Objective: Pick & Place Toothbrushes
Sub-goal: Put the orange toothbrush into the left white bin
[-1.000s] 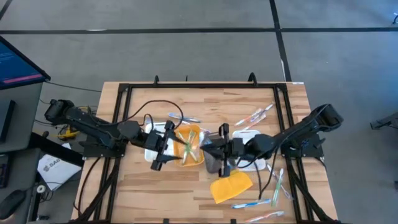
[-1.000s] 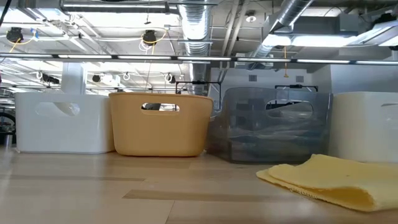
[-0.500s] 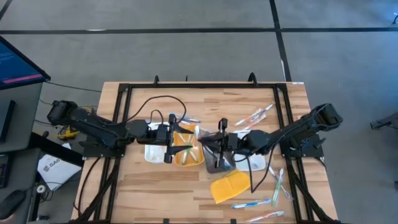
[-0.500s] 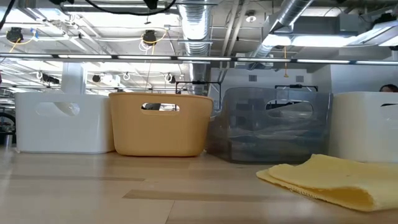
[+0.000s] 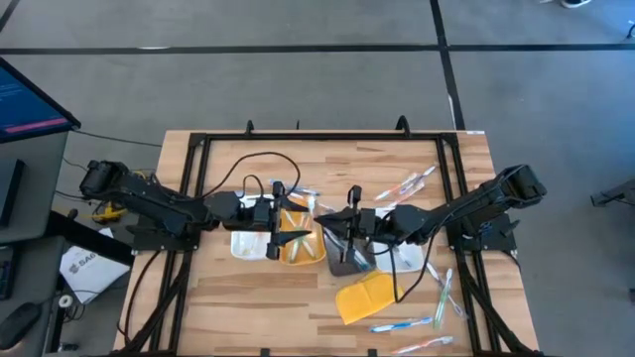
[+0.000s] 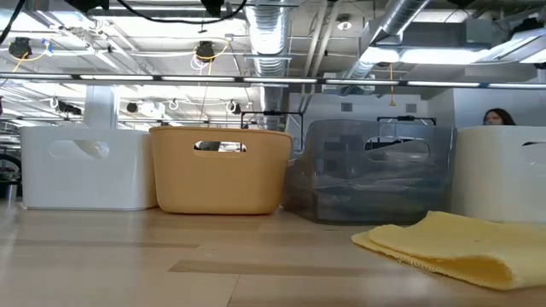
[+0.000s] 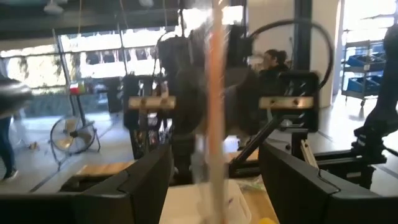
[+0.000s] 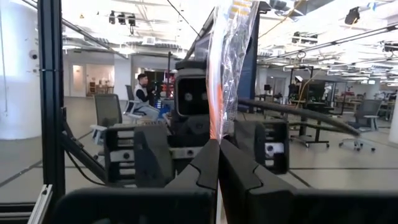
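Both grippers meet mid-table, over the row of bins. Right gripper [image 8: 217, 163] is clamped tight on a clear-wrapped orange-handled toothbrush [image 8: 219, 81]; its long axis runs straight up out of the fingertips, standing on end over the grey translucent bin [image 5: 347, 260]. Which end carries the bristles I can't tell.

Left gripper [image 5: 277, 222] faces it from the other side, over the orange plastic bin [image 5: 301, 250], fingers [image 7: 149, 174] spread apart with the same orange stick blurred between them in the left wrist view; contact can't be judged, so it reads as released.

White rectangular bin [image 5: 243, 243] sits just beside the orange one on the left arm's side. Yellow folded cloth pad [image 5: 369, 296] lies in front of the grey bin, near the front table edge.

Loose wrapped toothbrushes: one cluster [image 5: 407, 184] toward the far right corner, lying diagonally; another [image 5: 443, 293] near the right arm's base, roughly along the table edge; a blue-handled one [image 5: 399, 324] flat along the front edge.

Open wood [image 5: 238, 317] at front left.
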Robot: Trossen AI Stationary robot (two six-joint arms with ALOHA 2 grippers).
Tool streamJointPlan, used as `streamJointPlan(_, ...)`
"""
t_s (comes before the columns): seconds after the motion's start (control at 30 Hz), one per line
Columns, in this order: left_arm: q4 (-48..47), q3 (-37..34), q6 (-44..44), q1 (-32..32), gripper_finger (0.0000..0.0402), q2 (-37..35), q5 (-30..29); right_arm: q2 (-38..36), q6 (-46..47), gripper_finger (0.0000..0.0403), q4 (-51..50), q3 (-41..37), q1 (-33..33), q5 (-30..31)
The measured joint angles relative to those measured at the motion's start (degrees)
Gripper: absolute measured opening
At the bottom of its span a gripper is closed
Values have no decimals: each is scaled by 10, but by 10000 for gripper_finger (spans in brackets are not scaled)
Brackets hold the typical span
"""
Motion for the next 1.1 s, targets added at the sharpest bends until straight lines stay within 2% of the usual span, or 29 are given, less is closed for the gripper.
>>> streamJointPlan(0.47,8,0,-27,20,182,4,1,0,-6,0,-2,0,-7,0)
streamJointPlan(0.9,12,0,-27,21,95,4,28,0,-6,0,-12,0,-26,-3)
streamJointPlan(1.1,16,0,-26,21,83,6,28,0,-12,0,-6,0,-26,-5)
